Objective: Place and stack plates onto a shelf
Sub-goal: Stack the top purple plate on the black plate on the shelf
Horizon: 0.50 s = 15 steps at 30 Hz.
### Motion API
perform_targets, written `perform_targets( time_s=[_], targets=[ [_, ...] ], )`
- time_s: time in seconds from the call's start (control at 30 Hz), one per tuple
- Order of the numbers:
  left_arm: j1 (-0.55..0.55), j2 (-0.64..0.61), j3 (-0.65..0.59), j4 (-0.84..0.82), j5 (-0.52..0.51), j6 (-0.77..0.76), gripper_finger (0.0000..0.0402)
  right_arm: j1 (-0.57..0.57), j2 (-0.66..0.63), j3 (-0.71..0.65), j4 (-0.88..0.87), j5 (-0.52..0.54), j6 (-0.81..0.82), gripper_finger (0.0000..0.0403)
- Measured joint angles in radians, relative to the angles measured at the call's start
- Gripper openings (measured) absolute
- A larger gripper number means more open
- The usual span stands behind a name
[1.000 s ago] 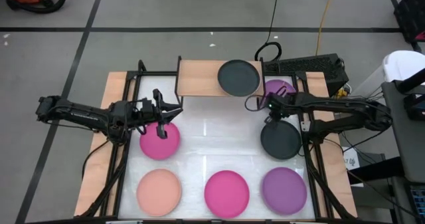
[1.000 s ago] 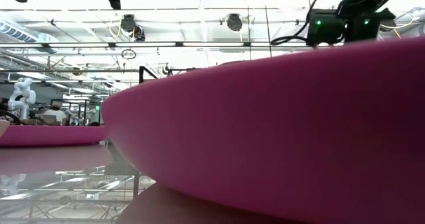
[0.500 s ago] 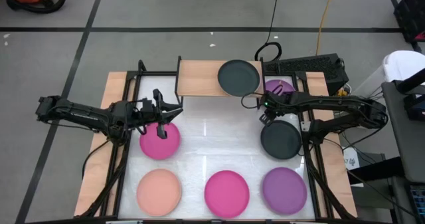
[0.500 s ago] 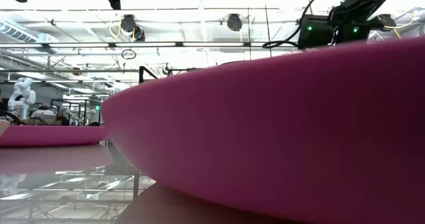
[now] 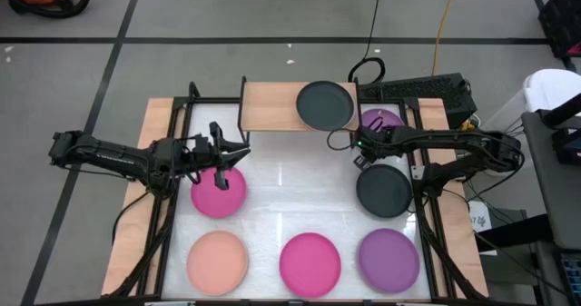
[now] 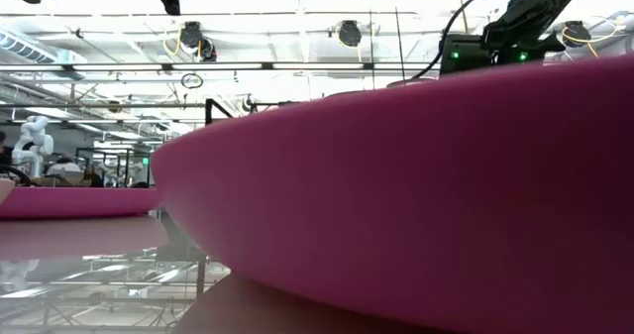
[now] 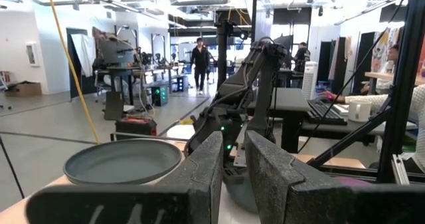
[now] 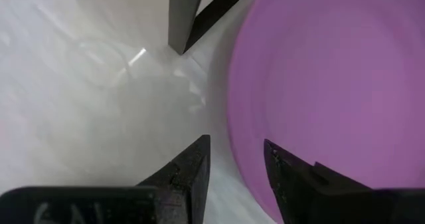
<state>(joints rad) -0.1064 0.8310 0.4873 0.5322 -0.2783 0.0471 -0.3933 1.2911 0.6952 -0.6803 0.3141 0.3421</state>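
In the high view the shelf [image 5: 272, 107] stands at the table's far edge with a black plate [image 5: 325, 105] on its right half. A purple plate [image 5: 385, 121] lies on the table by the shelf's right end. My right gripper [image 5: 360, 146] hovers at its near-left rim, open by a narrow gap. In the right wrist view the purple plate's rim [image 8: 234, 127] runs between my fingers [image 8: 236, 163]. My left gripper [image 5: 229, 150], shut to a slit, waits above a magenta plate [image 5: 218, 192]. A second black plate [image 5: 384, 191] lies near the right arm. My right gripper points down from above at the purple plate's rim [image 8: 247, 177], one finger [image 8: 285, 177] over the plate and the other finger [image 8: 189, 171] over the white table outside it. Whether either finger touches the plate, I cannot tell. The plate lies flat on the table.
Along the table's near edge lie a peach plate [image 5: 218, 261], a magenta plate [image 5: 310, 264] and a purple plate [image 5: 388, 259]. The shelf's black leg [image 8: 182, 14] stands close to my right gripper. The near magenta plate [image 6: 416, 205] fills the low view. People stand beyond the table [image 7: 199, 61].
My right gripper has moved slightly left, still by the purple plate beside the shelf. No plate has moved.
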Motion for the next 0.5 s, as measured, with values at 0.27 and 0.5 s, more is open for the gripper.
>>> perform_targets(
  time_s=[0.27, 0.5],
  targets=[
    [0.0, 0.0, 0.0, -0.006, 0.0, 0.0, 0.0072, 0.001, 0.0, -0.054, 0.032, 0.0, -0.009, 0.0125],
    [0.0, 0.0, 0.0, -0.005, 0.0, 0.0, 0.0072, 0.0, 0.0, -0.126, 0.117, 0.002, 0.003, 0.0125]
  ],
)
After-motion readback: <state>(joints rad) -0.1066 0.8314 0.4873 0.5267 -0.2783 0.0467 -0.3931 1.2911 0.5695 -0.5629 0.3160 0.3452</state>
